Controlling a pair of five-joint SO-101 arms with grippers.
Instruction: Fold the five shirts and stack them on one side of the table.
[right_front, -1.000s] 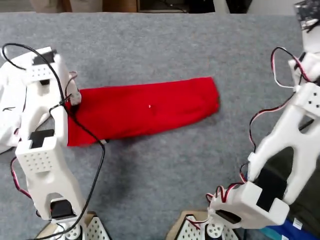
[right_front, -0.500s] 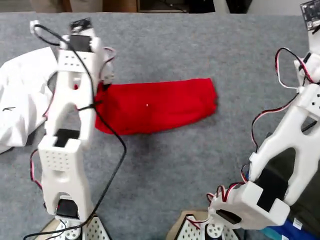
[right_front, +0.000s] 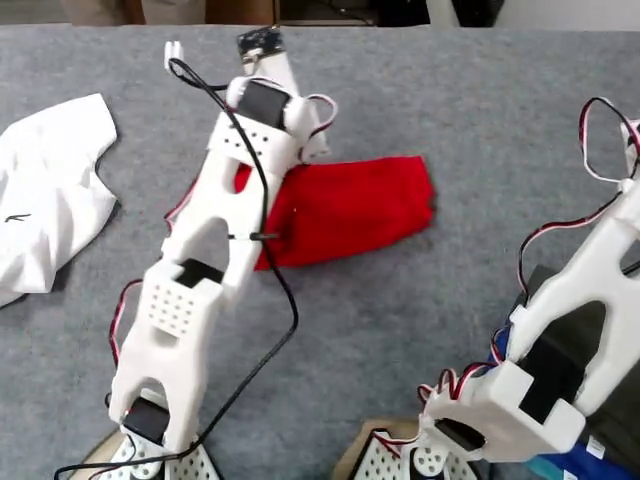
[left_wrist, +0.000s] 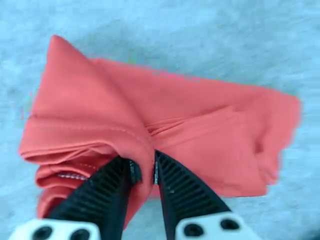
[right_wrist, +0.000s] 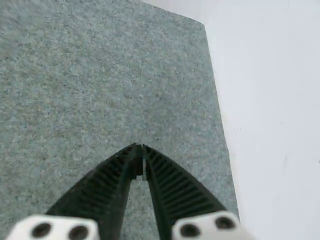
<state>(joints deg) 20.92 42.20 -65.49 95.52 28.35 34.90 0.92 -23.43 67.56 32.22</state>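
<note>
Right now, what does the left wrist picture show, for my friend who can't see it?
The left gripper is shut on a fold of the red shirt, which lies bunched in layers on the grey table.

A grey, felt-covered table (right_front: 480, 110) is seen from above. A red shirt (right_front: 360, 205), folded into a narrow band, is laid near the middle of the table, its length running between the left and right edges. Its left end is covered by the left arm (right_front: 215, 250), which is extended from its base at the near edge diagonally over the table. A black cable (right_front: 293, 305) is draped along this arm. A crumpled white shirt (right_front: 50, 200) is spread at the left edge, well apart from the red one. The right arm (right_front: 570, 310) is folded up by the near right corner, where part of a blue object (right_front: 590, 465) is glimpsed.
</note>
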